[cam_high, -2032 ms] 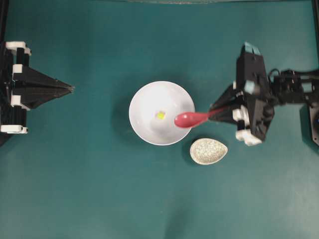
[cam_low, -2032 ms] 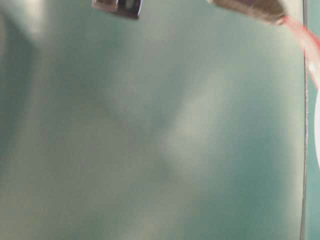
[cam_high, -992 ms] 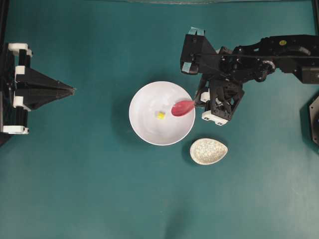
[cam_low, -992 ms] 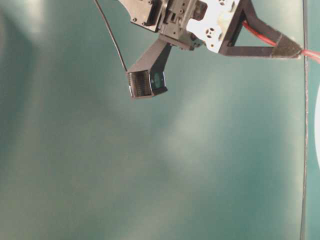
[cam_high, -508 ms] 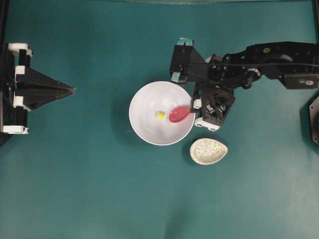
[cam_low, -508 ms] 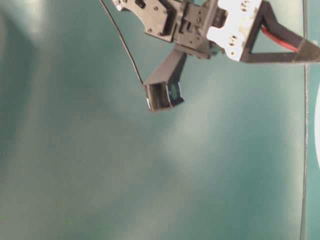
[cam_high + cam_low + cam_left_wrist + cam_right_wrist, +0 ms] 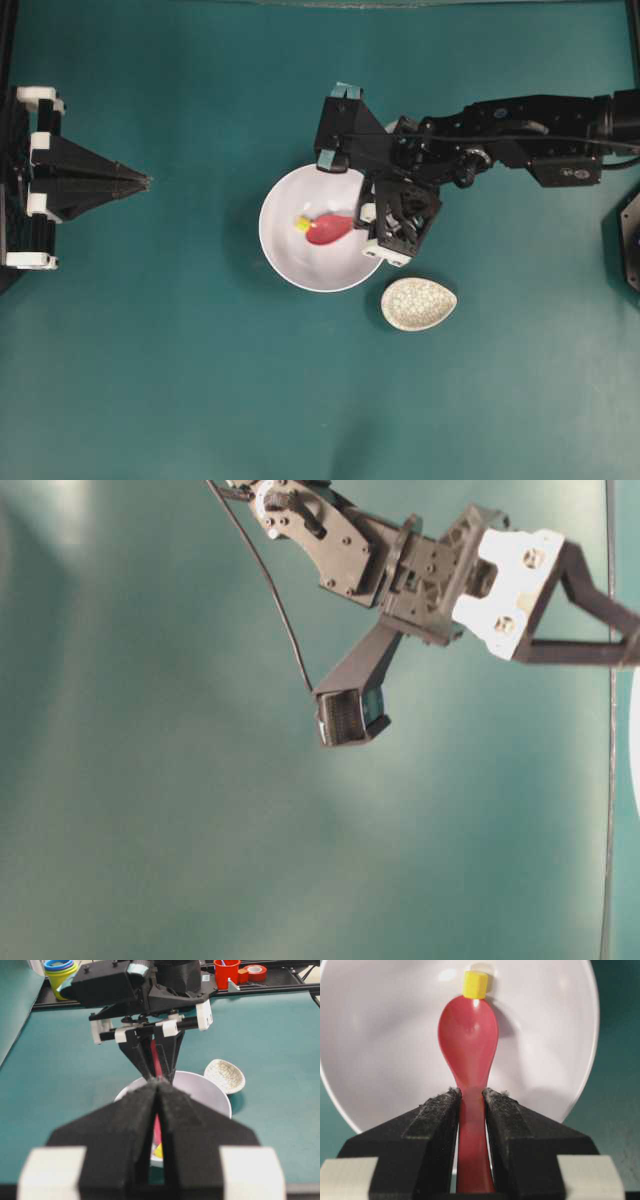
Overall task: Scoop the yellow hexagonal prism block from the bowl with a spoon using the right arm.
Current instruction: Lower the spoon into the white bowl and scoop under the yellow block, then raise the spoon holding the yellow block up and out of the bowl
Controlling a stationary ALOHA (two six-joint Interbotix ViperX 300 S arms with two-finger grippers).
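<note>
The white bowl [image 7: 290, 270] stands mid-table. Inside it lies the small yellow hexagonal prism block [image 7: 301, 224], left of centre. My right gripper [image 7: 360, 216] is shut on the handle of the red-pink spoon [image 7: 328, 229] and hangs over the bowl's right rim. In the right wrist view the spoon [image 7: 468, 1040] points away from the gripper [image 7: 471, 1094], its scoop tip touching the block [image 7: 475, 984] on the bowl [image 7: 380, 1060] floor. The block sits just past the scoop, not in it. My left gripper [image 7: 146, 181] rests shut and empty at the far left.
A speckled beige teardrop dish [image 7: 418, 304] sits just below and right of the bowl, close under the right arm's wrist. In the left wrist view a red cup [image 7: 226, 972], a tape roll [image 7: 255, 970] and stacked coloured rings [image 7: 60, 970] line the far table edge.
The right arm has swung left and lowered the spoon into the bowl. The scoop has reached the block and nudged it a little left. The left arm has stayed still.
</note>
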